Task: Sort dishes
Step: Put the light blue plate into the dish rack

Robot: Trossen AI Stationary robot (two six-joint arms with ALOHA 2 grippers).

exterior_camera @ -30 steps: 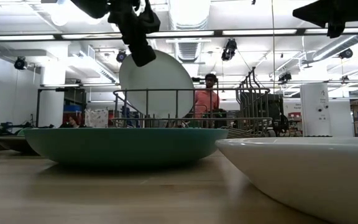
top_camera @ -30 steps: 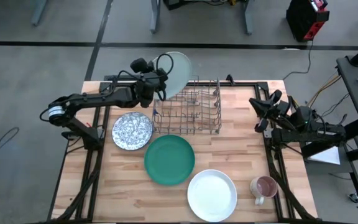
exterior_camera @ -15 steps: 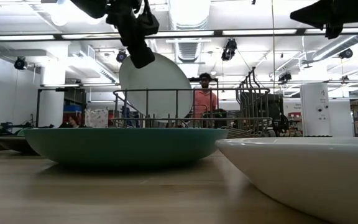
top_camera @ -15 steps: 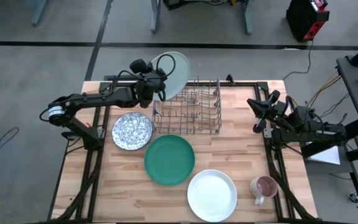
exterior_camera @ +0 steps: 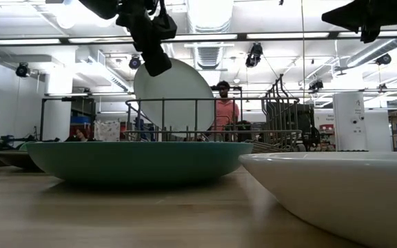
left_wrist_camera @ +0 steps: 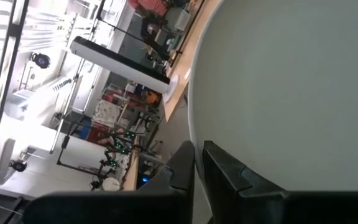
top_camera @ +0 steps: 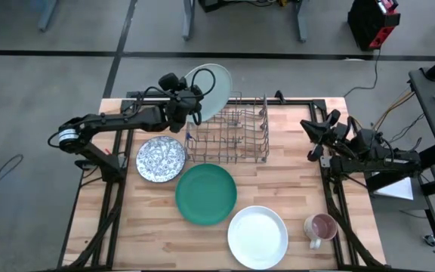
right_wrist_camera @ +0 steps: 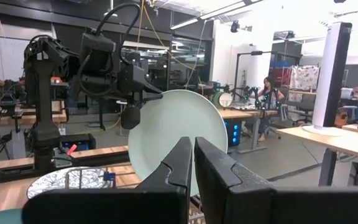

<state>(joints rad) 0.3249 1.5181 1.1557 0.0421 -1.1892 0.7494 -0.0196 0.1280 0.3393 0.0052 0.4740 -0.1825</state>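
Note:
My left gripper [top_camera: 193, 106] is shut on the large pale mint plate [top_camera: 211, 85], which stands on edge above the far left corner of the metal wire rack [top_camera: 232, 137]. The plate also shows in the low view [exterior_camera: 179, 93]. The blue-and-white speckled dish [top_camera: 161, 159], the dark teal-green plate [top_camera: 206, 193] and the white plate [top_camera: 257, 236] lie flat on the table in front of the rack. My right gripper [top_camera: 313, 140] is shut and empty at the table's right edge. My left gripper pinches the mint plate's rim [left_wrist_camera: 194, 127] on the side toward the table's left, one finger on each face. The fingers [exterior_camera: 156, 63] come from the table's left, slanting down. The plate is upright, and its lower part is behind the rack's wires [exterior_camera: 185, 117]. I cannot tell whether it rests on the rack.
A pink mug [top_camera: 320, 227] stands at the near right, beside the white plate. The rack's upright wires [top_camera: 261, 121] rise at the table's far middle. A person [exterior_camera: 226, 110] stands in the room beyond the table.

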